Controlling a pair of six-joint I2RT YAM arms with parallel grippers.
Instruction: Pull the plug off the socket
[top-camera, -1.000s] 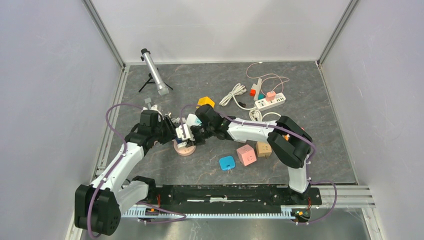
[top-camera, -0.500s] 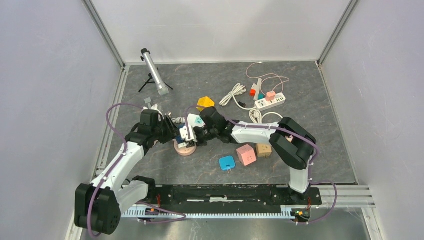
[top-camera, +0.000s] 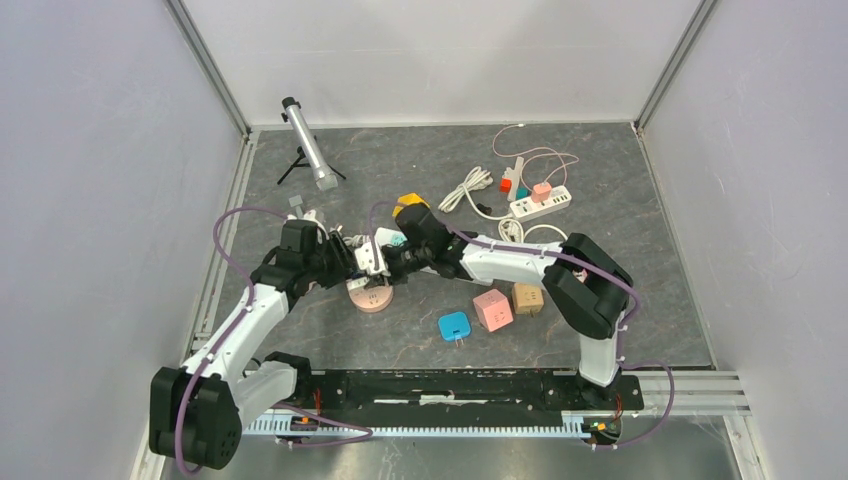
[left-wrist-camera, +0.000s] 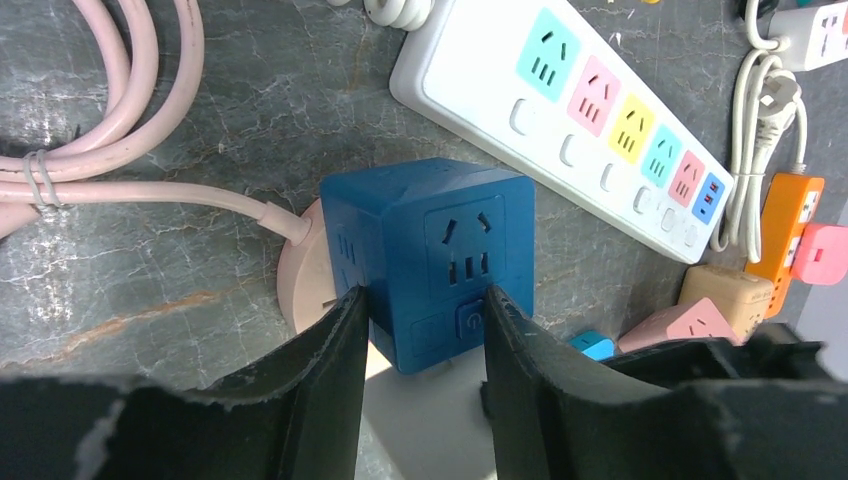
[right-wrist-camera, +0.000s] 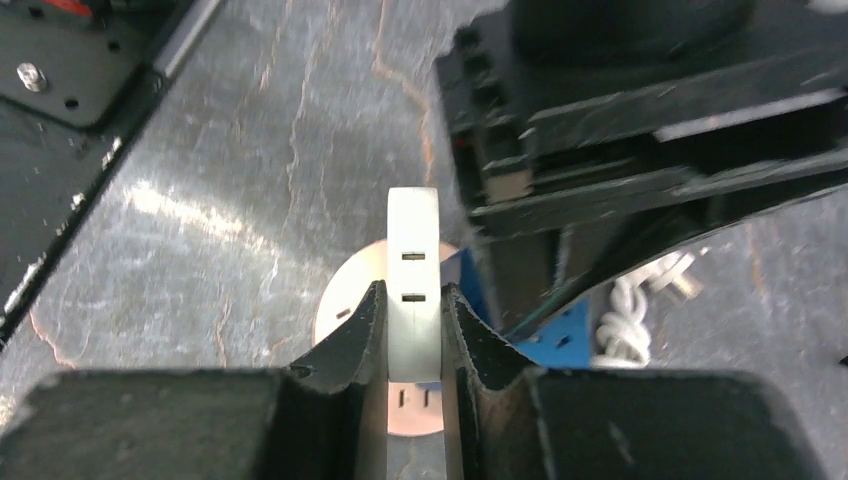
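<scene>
Lifting since a second ago, the right gripper is hanging above the one round pink socket. Its jaws are clamping the one white plug, now clear of the socket. The left gripper is clamping one blue cube sitting on that socket. One pink cube and one tan cube are lying nearby.

In the left wrist view the blue cube socket covers most of the pink round base, and the white power strip runs off the top edge. In the right wrist view the right gripper holds the lower end of the white plug, and the left arm is only a dark blur.
</scene>
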